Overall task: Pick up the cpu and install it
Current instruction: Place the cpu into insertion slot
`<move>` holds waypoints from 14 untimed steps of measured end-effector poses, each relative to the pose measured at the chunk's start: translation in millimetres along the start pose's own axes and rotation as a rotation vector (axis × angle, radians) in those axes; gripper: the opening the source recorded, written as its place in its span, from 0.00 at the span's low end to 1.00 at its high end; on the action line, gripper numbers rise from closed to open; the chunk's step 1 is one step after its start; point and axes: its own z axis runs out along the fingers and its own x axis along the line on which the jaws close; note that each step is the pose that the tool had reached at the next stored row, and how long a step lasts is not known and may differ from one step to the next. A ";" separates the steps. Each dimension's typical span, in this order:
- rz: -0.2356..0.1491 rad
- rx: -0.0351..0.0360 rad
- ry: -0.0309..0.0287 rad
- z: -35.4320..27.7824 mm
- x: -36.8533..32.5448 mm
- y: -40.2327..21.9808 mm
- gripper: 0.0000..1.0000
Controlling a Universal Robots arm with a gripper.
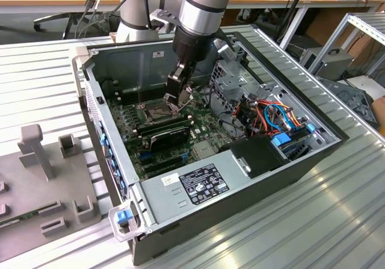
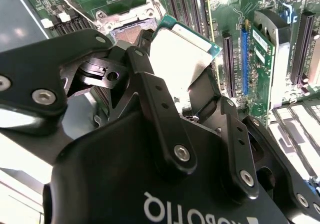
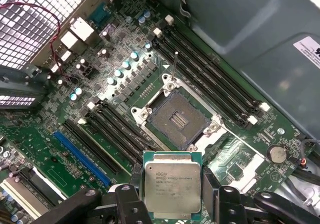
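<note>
Clenched through the gripper (image 3: 172,200) on two opposite edges of the cpu (image 3: 172,183), with the metal face turned toward the first wrist view and nothing underneath but air. Hanging just short of the open socket (image 3: 175,116), near it but not over it, beside a thin lever wire (image 3: 173,66) standing up at the far corner. Judged risky on three counts: slipping out of so narrow an edge grip and dropping onto the bare contact field; coming down skewed or rotated against the socket's corners and bending contacts; snagging the raised lever on the way across. Hemmed in by long memory slots (image 3: 210,78) on both sides of the socket, on the green motherboard (image 3: 105,101), so little room for sideways correction. Working deep inside the computer case (image 1: 90,70), with the cables (image 1: 271,115) well apart toward the exterior view's right.
</note>
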 end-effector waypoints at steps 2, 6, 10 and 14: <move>-0.007 0.0002 0.0003 0.0 0.0 0.0 0.55; -0.023 0.0009 0.0011 0.0 0.0 0.0 0.55; -0.038 0.0015 0.0019 0.0 0.0 0.0 0.55; -0.051 0.0021 0.0025 0.0 0.0 0.0 0.55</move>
